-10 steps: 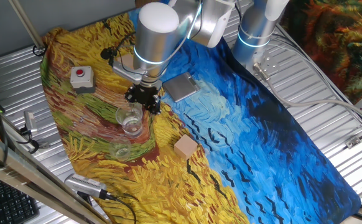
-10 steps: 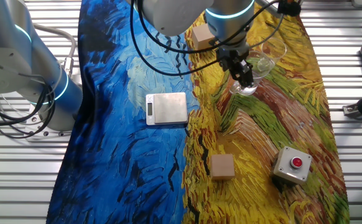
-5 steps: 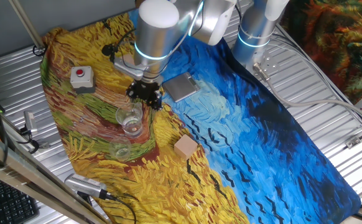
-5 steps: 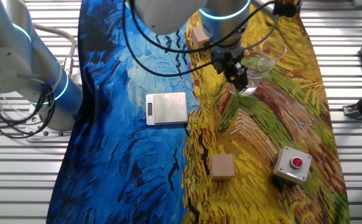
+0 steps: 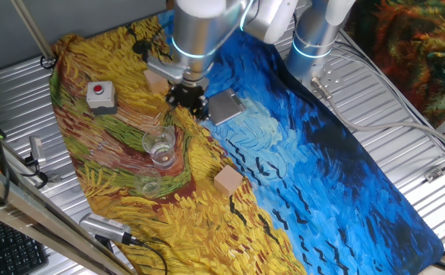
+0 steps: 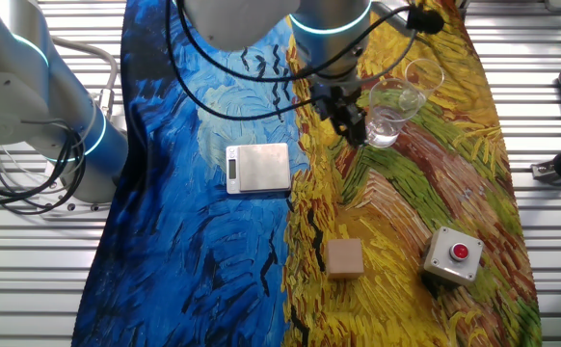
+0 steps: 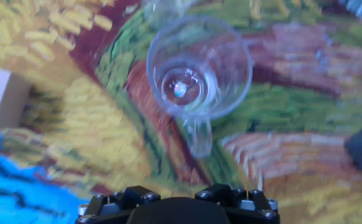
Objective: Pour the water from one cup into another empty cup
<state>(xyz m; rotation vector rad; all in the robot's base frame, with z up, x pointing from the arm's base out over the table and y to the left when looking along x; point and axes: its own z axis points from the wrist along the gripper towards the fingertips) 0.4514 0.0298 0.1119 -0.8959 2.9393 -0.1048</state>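
The larger clear tumbler (image 5: pixel 160 147) stands upright on the yellow cloth, and glints at its thick base (image 6: pixel 383 132) look like a little water. From above, in the hand view, the tumbler (image 7: pixel 198 65) fills the upper middle. The smaller faint cup (image 5: pixel 147 184) stands just beyond it (image 6: pixel 423 75), with only its rim at the top edge of the hand view (image 7: pixel 168 5). My gripper (image 5: pixel 189 100) hangs beside the tumbler, apart from it (image 6: pixel 351 118), holding nothing. Its fingers do not reach into the hand view; only the black base (image 7: pixel 178 205) shows, so it looks open.
A grey scale (image 5: pixel 224 105) lies right by the gripper. There is a red-button box (image 5: pixel 100 95), a wooden block (image 5: pixel 228 180) near the cups and another block (image 5: pixel 156 80) behind the gripper. The cloth's edge and metal slats lie past the small cup.
The gripper has drawn back from the tumbler toward the scale and risen a little. Both cups have stayed in place.
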